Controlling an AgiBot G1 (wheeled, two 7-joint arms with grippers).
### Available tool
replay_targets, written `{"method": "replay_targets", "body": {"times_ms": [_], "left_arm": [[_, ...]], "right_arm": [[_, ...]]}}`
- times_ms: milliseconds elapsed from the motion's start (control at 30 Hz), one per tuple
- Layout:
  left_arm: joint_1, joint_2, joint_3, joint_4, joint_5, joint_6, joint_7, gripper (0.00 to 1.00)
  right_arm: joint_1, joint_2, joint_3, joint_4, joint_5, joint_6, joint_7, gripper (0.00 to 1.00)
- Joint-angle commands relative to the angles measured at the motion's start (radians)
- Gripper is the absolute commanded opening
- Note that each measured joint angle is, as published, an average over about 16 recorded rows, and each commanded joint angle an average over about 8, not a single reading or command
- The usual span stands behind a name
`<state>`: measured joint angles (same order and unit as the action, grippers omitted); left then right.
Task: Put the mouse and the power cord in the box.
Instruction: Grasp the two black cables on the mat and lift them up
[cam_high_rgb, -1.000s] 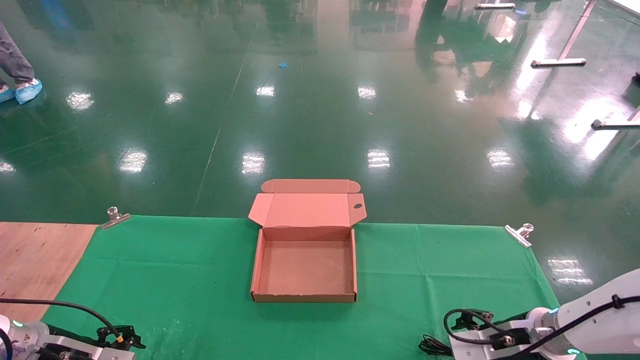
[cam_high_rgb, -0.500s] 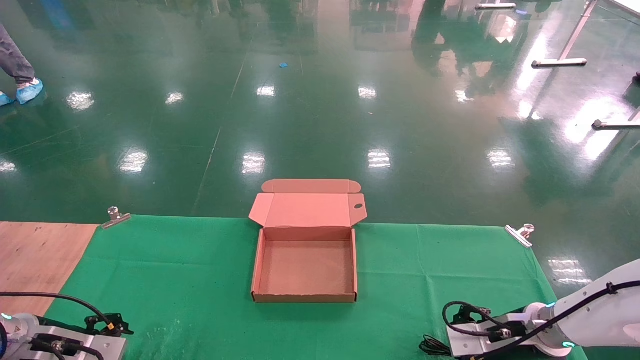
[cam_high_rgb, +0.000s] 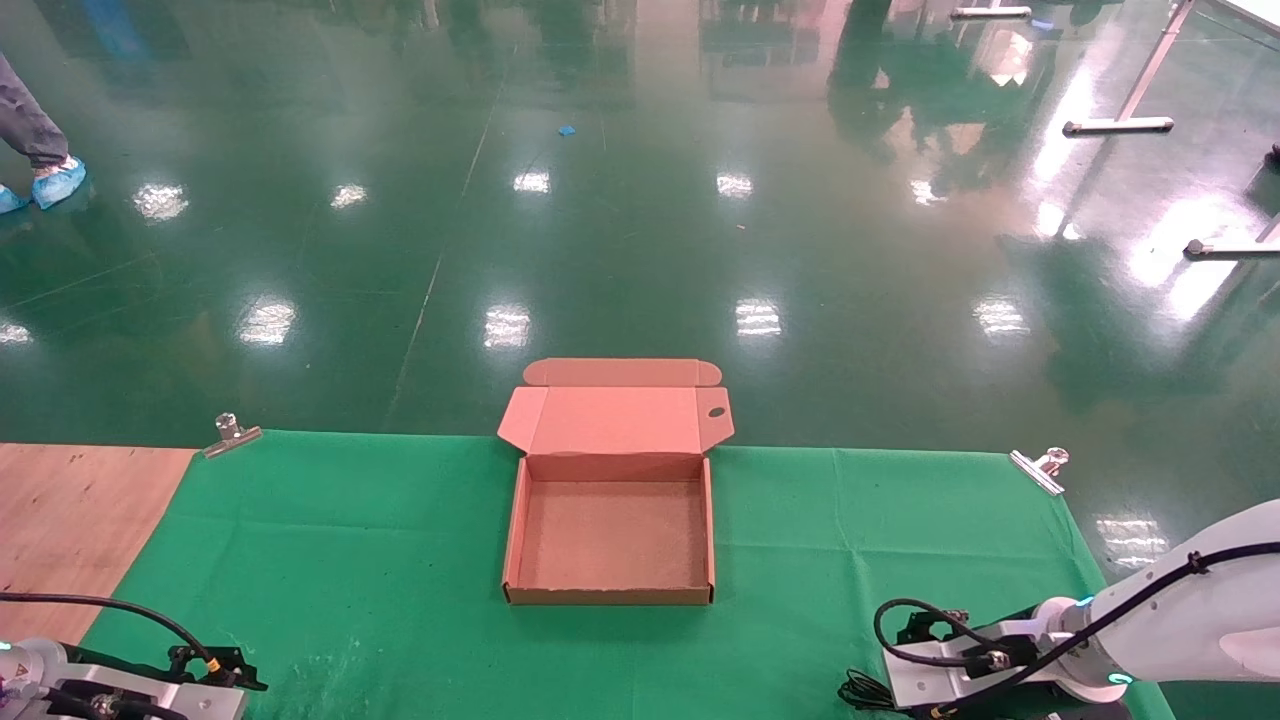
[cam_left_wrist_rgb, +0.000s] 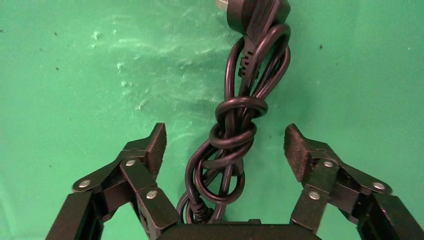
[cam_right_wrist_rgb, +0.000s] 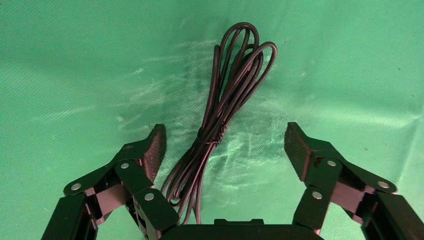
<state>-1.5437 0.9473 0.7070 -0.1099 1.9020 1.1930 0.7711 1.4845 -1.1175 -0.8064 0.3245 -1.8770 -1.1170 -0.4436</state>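
The box (cam_high_rgb: 610, 596) lies open and empty in the middle of the green cloth, its lid (cam_high_rgb: 612, 420) folded back. In the left wrist view, the power cord (cam_left_wrist_rgb: 235, 125), a knotted black bundle with its plug (cam_left_wrist_rgb: 250, 15) at the far end, lies on the cloth between the fingers of my open left gripper (cam_left_wrist_rgb: 225, 137). In the right wrist view, my right gripper (cam_right_wrist_rgb: 226, 134) is open over a thin coiled black cable (cam_right_wrist_rgb: 225, 105). The mouse itself is hidden. In the head view, the left gripper (cam_high_rgb: 220, 668) sits at the near left and the right gripper (cam_high_rgb: 930, 632) at the near right.
Two metal clips (cam_high_rgb: 232, 436) (cam_high_rgb: 1040, 468) pin the cloth's far corners. Bare wooden tabletop (cam_high_rgb: 70, 520) shows at the left. A bit of black cable (cam_high_rgb: 862, 692) pokes out beside the right wrist. A person's blue-covered foot (cam_high_rgb: 55, 182) stands on the floor far left.
Both arms have shifted slightly at the near edge: the left wrist slid left, the right arm edged left. The box has not moved.
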Motion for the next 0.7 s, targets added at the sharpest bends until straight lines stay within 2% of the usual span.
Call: {"method": "replay_targets", "body": {"times_ms": [33, 700], "left_arm": [[-0.003, 0.001, -0.001, 0.009, -0.002, 0.002, 0.009, 0.00], [-0.024, 0.015, 0.001, 0.054, 0.000, 0.027, 0.056, 0.00]], "right_arm": [[0.003, -0.003, 0.001, -0.009, 0.002, 0.000, -0.007, 0.00], [0.027, 0.001, 0.010, -0.048, 0.020, -0.038, -0.033, 0.00]]}}
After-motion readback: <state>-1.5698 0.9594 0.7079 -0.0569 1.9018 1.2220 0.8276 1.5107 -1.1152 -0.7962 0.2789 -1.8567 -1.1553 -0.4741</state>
